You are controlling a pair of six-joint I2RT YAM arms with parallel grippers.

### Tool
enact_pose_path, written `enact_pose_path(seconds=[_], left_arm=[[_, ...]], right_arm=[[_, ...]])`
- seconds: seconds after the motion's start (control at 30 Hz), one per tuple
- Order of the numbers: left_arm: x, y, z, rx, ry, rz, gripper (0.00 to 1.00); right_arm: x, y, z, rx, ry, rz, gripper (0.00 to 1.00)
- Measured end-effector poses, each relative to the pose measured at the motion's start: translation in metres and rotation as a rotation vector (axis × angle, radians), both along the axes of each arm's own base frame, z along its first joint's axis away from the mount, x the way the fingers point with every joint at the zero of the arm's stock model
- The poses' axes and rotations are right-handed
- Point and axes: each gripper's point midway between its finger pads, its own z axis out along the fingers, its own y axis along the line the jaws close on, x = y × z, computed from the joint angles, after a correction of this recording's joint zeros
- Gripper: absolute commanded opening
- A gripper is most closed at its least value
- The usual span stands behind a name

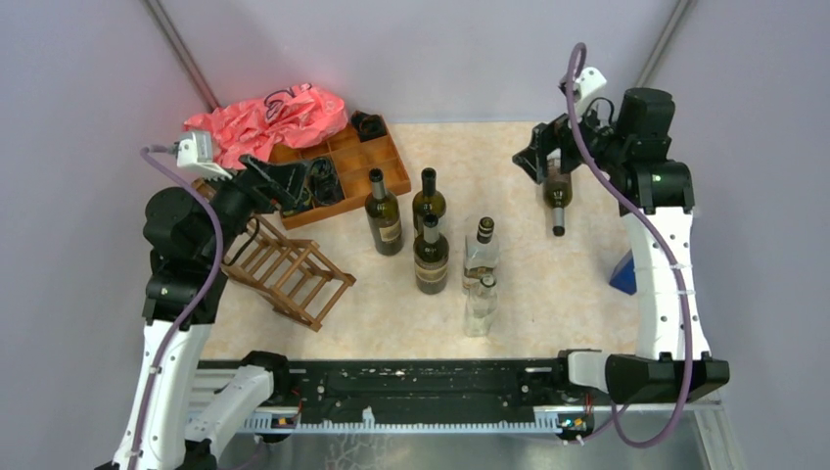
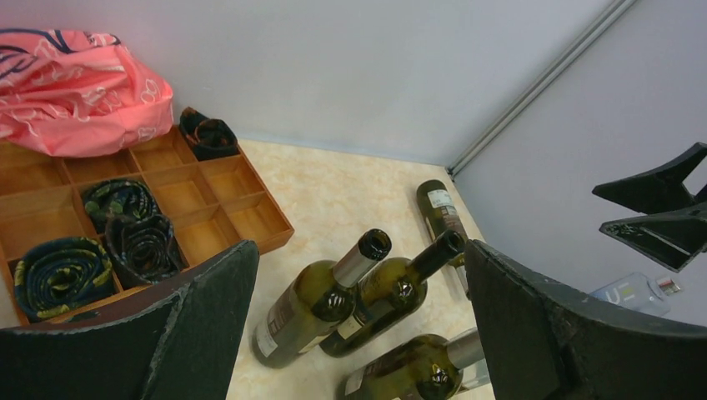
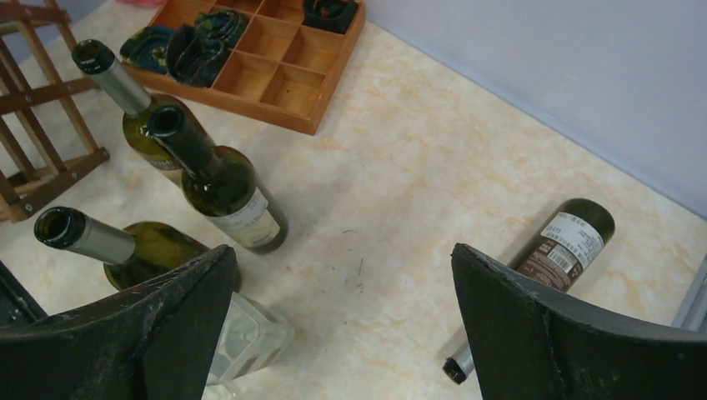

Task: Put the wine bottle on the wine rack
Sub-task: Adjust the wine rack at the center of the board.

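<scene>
Both the left end effector and right end effector are wide open, empty. Wine bottle lies at two o'clock, wine rack at nine o'clock.

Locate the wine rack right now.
In the top view the wine rack sits on the left, on the near side of the compartmented tray and left of the standing dark bottles.

Light is bright, even and diffuse, falling from above; the standing bottles cast only short, soft shadows on the table. The pink bag is oversaturated, with folds washed out. In both wrist views the dark fingers nearest the lens are soft-edged; small glints show on bottle glass.
</scene>
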Motion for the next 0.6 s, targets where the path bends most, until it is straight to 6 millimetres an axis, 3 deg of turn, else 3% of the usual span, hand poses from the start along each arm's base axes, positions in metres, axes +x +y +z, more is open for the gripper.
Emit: enact_pose_path(seconds=[0.13,0.37,0.6], left_arm=[[0.002,-0.002,-0.011,-0.006,0.026,-0.008,0.99],[0.000,-0.002,-0.015,-0.022,0.030,-0.011,0.98],[0.019,-0.005,-0.015,-0.038,0.055,-0.009,0.94]], right_arm=[[0.009,0.012,-0.016,-0.042,0.024,0.061,0.99],[0.044,0.024,-0.067,-0.068,0.158,0.091,0.99],[0.087,0.043,-0.103,-0.067,0.262,0.105,0.99]])
